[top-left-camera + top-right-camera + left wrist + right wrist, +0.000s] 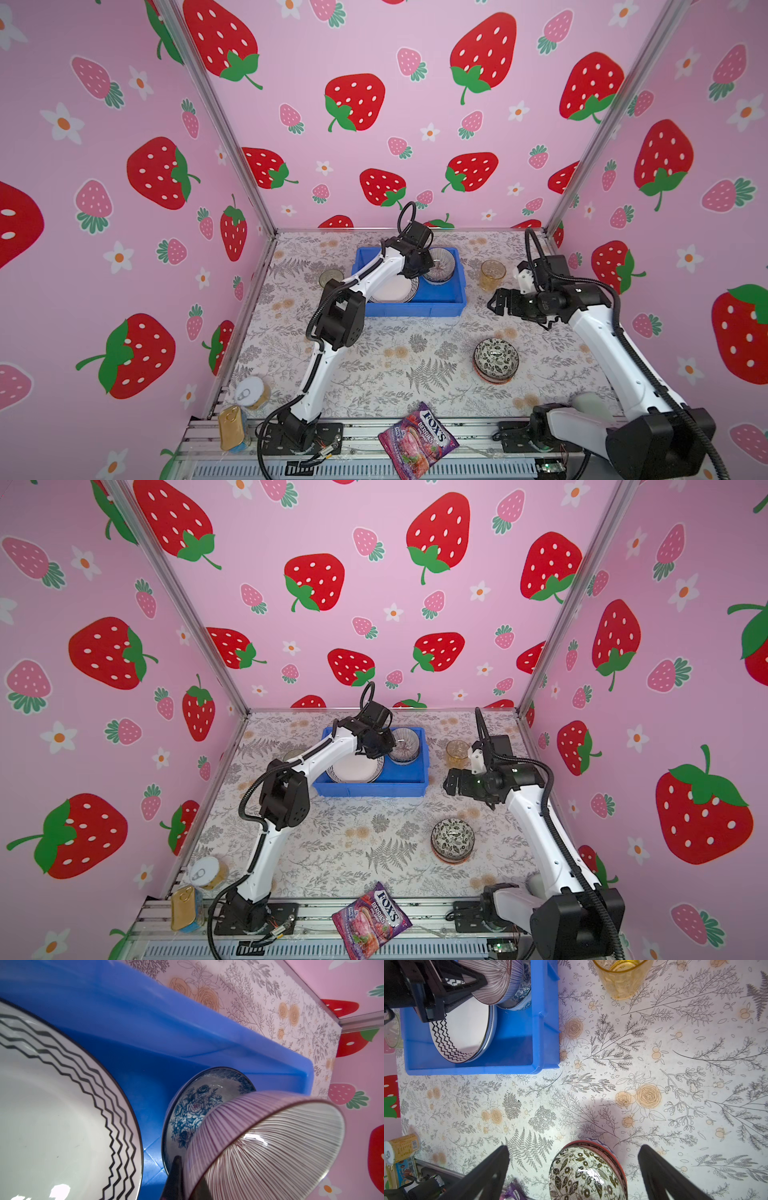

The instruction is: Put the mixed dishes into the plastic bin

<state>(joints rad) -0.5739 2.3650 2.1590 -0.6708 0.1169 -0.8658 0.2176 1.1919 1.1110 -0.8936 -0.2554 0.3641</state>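
High twin overviews, wrist close-ups of bin (128, 1022)

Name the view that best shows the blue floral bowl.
Left wrist view: the blue floral ceramic bowl shows its painted inside close up. The right wrist view catches only its side under the purple striped bowl; both top views barely show it.

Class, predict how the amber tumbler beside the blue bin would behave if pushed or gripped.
The amber tumbler stands upright and looks taller than wide: a high push would probably tip it, then it may roll. Its glossy see-through wall looks smooth, so likely slippery and breakable.
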